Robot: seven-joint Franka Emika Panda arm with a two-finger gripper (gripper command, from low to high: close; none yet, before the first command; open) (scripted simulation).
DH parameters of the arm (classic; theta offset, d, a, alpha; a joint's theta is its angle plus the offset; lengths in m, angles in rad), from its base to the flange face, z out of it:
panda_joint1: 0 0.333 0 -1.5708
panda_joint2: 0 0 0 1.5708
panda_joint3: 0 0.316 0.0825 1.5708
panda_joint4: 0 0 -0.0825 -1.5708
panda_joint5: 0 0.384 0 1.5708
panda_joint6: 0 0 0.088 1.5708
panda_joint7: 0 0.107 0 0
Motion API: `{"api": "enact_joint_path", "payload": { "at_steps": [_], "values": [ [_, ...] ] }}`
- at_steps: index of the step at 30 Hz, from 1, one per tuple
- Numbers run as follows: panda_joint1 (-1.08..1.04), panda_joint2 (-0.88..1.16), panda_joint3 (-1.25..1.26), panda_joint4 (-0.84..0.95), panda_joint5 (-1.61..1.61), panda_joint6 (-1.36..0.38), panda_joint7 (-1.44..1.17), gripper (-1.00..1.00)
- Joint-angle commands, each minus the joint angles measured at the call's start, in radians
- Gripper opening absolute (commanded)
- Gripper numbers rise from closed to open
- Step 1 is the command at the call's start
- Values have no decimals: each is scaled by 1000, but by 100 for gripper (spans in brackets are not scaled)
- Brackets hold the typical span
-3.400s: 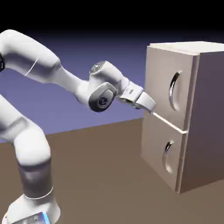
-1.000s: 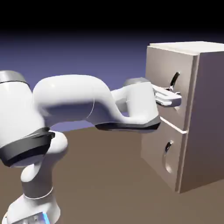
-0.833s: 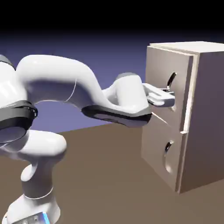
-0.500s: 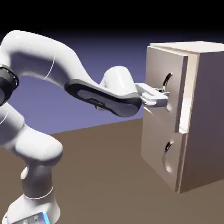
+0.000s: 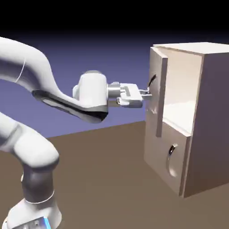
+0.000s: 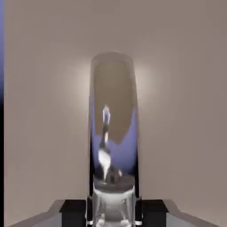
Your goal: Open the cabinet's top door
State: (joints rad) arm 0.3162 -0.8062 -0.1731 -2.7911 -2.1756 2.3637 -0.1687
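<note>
Spreading flat, brown and dull beneath everything, as a plain table [image 5: 103,179]. Behind it, fading from blue-violet into black towards the top, just a smooth backdrop [image 5: 89,60]. Standing at the exterior view's right, upright on the brown, with a beige front and a darker side: the cabinet [image 5: 214,120]. Swung well out from its front, near the middle of the exterior view's right half: the top door [image 5: 158,65], baring a pale, lit inside [image 5: 181,80]. Closed below it: the lower door [image 5: 164,154], with its own curved handle [image 5: 170,156]. Reaching across from the exterior view's left, in front of the backdrop: the white arm [image 5: 38,152]. Clamped on the top handle [image 6: 114,119], one fingertip to each side: the gripper [image 5: 148,94].
</note>
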Motion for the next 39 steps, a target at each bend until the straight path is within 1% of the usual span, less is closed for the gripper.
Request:
{"api": "enact_joint_path", "payload": {
  "at_steps": [1,10,17,27,33,39],
  "values": [
    [-1,-10,25,-11,43,-24,-16,-100],
    [38,-40,268,-52,434,-297,-126,-100],
    [77,55,486,21,735,-581,-144,-100],
    [32,346,759,287,1024,-1016,-79,-100],
    [-11,559,876,488,1105,-1275,-4,-100],
    [-12,777,936,689,1142,-1515,91,-100]
  ]
}}
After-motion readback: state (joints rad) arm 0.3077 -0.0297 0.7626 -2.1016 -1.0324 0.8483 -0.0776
